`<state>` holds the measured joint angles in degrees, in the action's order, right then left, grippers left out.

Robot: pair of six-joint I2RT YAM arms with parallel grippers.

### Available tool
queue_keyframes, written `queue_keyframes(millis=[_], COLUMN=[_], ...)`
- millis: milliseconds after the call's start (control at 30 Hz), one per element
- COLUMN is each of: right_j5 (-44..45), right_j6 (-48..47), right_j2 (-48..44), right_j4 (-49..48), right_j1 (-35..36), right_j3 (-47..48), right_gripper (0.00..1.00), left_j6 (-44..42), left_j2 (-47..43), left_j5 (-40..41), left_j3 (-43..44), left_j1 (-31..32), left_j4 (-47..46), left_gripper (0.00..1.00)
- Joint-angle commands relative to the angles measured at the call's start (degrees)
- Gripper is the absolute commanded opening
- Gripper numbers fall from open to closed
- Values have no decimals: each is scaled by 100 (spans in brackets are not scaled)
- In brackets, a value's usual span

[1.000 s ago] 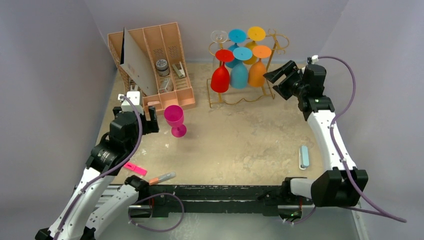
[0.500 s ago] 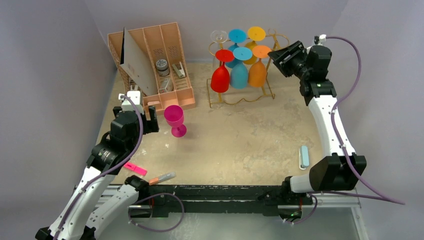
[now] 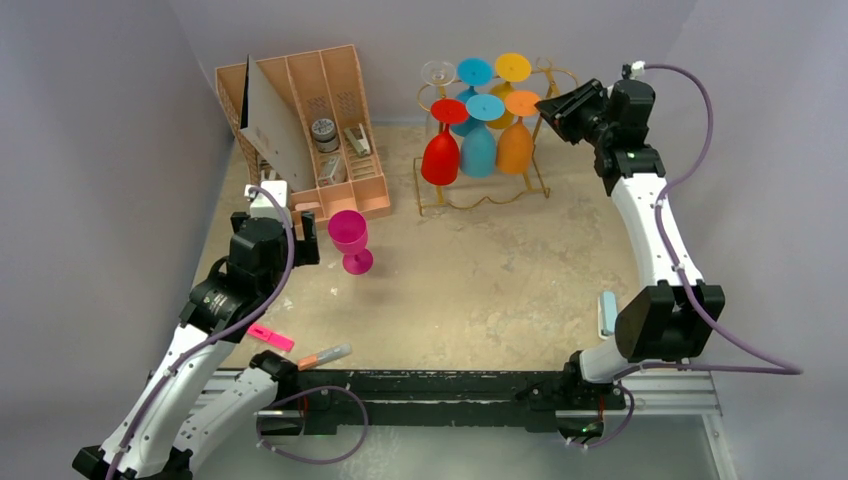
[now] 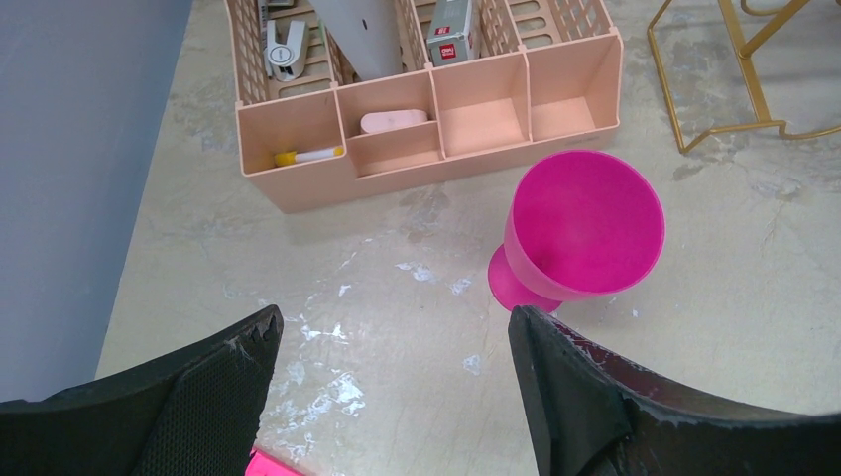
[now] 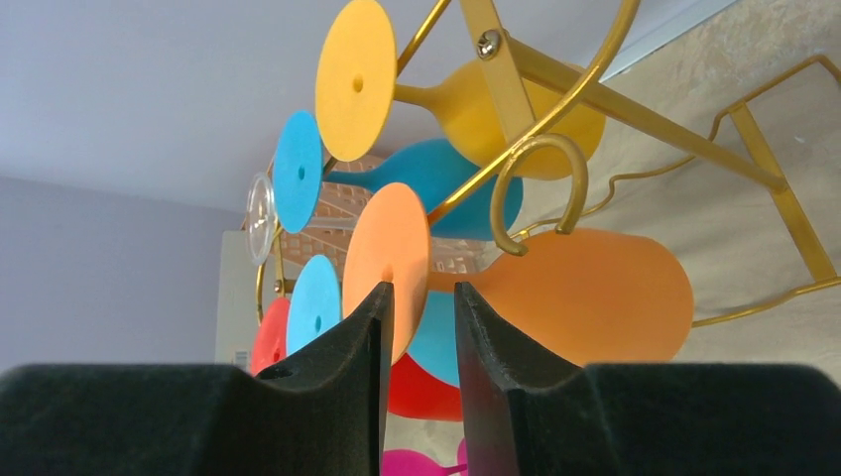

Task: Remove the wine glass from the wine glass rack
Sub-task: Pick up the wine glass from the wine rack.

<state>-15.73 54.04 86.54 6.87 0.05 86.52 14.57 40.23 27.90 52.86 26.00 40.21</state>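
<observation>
The gold wire wine glass rack (image 3: 470,203) stands at the back of the table, and red, blue, orange, yellow and clear glasses hang from it upside down. My right gripper (image 3: 553,108) is at the rack's right side, level with the foot of the orange wine glass (image 3: 516,145). In the right wrist view its jaws (image 5: 424,293) are narrow and straddle the rim of that orange foot disc (image 5: 397,248). The left finger touches the disc and a slit remains at the right finger. My left gripper (image 4: 392,322) is open over bare table beside an upright pink glass (image 4: 585,233).
A tan slotted organiser (image 3: 310,120) stands at the back left. A pale blue bar (image 3: 607,313) lies near the right arm. A pink marker (image 3: 272,337) and a pen (image 3: 325,355) lie at the front left. Gold hanger loops (image 5: 536,159) curve close above my right fingers.
My right arm rose and moved in toward the rack's right side, and its jaws narrowed round the orange glass's foot. The left arm shifted slightly, still open.
</observation>
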Motion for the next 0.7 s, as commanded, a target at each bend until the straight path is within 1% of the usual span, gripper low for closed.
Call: queue_keyframes(millis=[0, 167, 233, 367, 667], right_j5=[105, 140, 117, 3, -5], right_j6=[-6, -20, -21, 7, 42], right_j2=[-86, -35, 12, 113, 174], right_j4=[10, 25, -1, -10, 55], right_j1=[3, 3, 3, 3, 3], right_j3=[322, 363, 378, 441, 487], right_gripper=[31, 30, 26, 25, 25], left_j6=[56, 25, 24, 29, 20], left_j2=[-11, 27, 39, 40, 64], left_j5=[102, 128, 168, 189, 181], left_j3=[16, 27, 31, 33, 32], left_j1=[-25, -25, -25, -25, -25], left_j4=[-39, -39, -14, -12, -4], left_gripper=[83, 83, 83, 83, 83])
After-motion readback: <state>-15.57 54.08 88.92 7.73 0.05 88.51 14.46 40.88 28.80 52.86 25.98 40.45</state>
